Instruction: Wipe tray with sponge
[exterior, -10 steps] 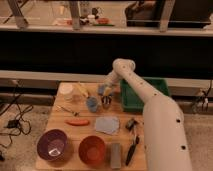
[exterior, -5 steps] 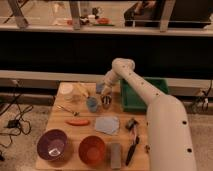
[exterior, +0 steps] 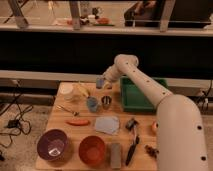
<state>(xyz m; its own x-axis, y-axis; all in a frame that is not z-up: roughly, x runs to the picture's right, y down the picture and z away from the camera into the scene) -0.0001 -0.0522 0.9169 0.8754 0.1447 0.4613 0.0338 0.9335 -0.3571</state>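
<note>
Tray (exterior: 131, 98): green, at table's (exterior: 70, 131) right edge toward the back; arm (exterior: 150, 90) crosses over it, right part hidden.
Gripper (exterior: 101, 83): above table's back edge, left of tray; blue-grey sponge (exterior: 99, 80) clamped in it, partly covered.
Nearby: blue cup (exterior: 92, 104) and metal cup (exterior: 106, 101) just below gripper.
Front: purple bowl (exterior: 52, 144), orange bowl (exterior: 92, 149), grey block (exterior: 115, 154), grey cloth (exterior: 107, 125) mid-table.
</note>
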